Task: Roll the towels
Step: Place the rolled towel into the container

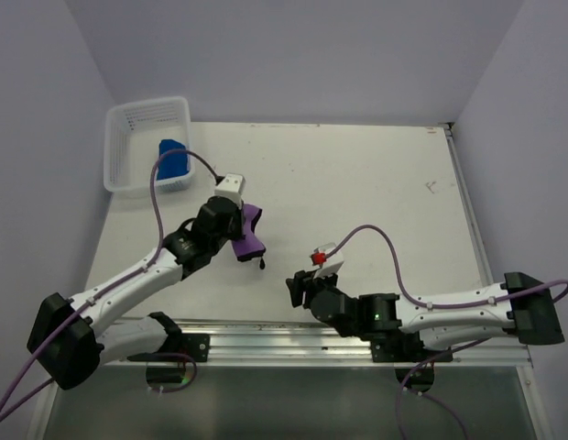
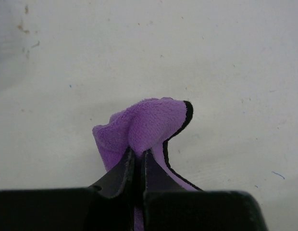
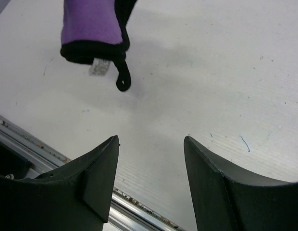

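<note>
Pinching the purple towel (image 2: 149,127) with the left end effector (image 2: 138,166), pressed together on a bunched fold, and holding it left of the tabletop's (image 1: 376,183) middle, well above the surface. Judging by the loose bundle, working on this towel's roll; next calling for laying it down flat, or carrying it to the far-left basket (image 1: 116,147) already holding the blue towel (image 1: 172,158). Stretching the left arm forward; hovering the right end effector (image 3: 151,144) low by the near edge, spread wide and empty, pointing toward the towel

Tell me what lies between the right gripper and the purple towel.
Only bare table: the right wrist view shows white surface from the right gripper, jaws open, up to the purple towel.
</note>
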`<action>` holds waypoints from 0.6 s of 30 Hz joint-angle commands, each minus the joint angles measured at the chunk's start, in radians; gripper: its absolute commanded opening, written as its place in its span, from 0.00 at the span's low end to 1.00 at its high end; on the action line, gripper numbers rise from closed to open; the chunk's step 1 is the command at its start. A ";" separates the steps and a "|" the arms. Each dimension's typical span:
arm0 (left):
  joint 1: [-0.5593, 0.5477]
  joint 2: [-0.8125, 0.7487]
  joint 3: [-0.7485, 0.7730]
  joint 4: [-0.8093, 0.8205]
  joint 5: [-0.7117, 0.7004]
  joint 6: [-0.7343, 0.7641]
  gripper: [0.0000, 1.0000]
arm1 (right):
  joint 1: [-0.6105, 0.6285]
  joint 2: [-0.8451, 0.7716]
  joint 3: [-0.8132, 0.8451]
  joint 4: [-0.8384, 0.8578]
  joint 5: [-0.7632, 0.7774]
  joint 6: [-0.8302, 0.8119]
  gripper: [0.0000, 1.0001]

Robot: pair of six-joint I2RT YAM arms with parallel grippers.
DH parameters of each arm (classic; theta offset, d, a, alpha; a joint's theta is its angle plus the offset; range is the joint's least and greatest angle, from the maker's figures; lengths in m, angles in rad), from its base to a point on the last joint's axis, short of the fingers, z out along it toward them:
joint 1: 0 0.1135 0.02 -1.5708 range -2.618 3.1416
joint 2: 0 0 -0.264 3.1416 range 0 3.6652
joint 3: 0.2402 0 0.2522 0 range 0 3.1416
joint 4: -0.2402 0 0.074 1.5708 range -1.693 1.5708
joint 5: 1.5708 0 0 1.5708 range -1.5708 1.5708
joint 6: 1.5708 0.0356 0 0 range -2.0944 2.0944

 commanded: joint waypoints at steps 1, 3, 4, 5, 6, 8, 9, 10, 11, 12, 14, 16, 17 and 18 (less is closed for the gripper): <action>0.111 -0.046 0.069 -0.019 0.001 0.146 0.00 | -0.026 -0.066 -0.015 0.003 -0.023 -0.009 0.60; 0.195 -0.030 0.099 -0.014 0.029 0.198 0.00 | -0.060 -0.095 -0.033 -0.004 -0.053 -0.023 0.60; 0.223 -0.021 0.113 -0.013 0.041 0.223 0.00 | -0.075 -0.113 -0.041 -0.004 -0.066 -0.028 0.60; 0.248 0.002 0.127 -0.008 0.040 0.247 0.00 | -0.089 -0.142 -0.049 -0.004 -0.075 -0.029 0.60; 0.269 0.016 0.139 0.013 0.038 0.310 0.00 | -0.114 -0.159 -0.064 -0.004 -0.086 -0.034 0.60; 0.343 0.061 0.188 0.036 0.049 0.376 0.00 | -0.144 -0.199 -0.076 -0.029 -0.113 -0.045 0.60; 0.402 0.085 0.213 0.036 0.059 0.381 0.00 | -0.152 -0.210 -0.085 -0.032 -0.116 -0.046 0.60; 0.435 0.136 0.280 0.026 0.087 0.381 0.00 | -0.157 -0.219 -0.088 -0.037 -0.122 -0.052 0.60; 0.467 0.164 0.311 0.018 0.102 0.417 0.00 | -0.164 -0.230 -0.090 -0.047 -0.133 -0.055 0.61; 0.524 0.184 0.334 0.041 0.104 0.431 0.00 | -0.180 -0.244 -0.092 -0.055 -0.139 -0.055 0.61; 0.572 0.220 0.359 0.111 0.116 0.438 0.00 | -0.200 -0.254 -0.092 -0.067 -0.177 -0.063 0.61; 0.648 0.246 0.412 0.158 0.157 0.447 0.00 | -0.235 -0.267 -0.090 -0.079 -0.211 -0.063 0.61; 0.670 0.285 0.440 0.158 0.171 0.451 0.00 | -0.249 -0.270 -0.090 -0.084 -0.227 -0.065 0.61; 0.722 0.310 0.499 0.158 0.184 0.470 0.00 | -0.276 -0.271 -0.089 -0.087 -0.262 -0.065 0.61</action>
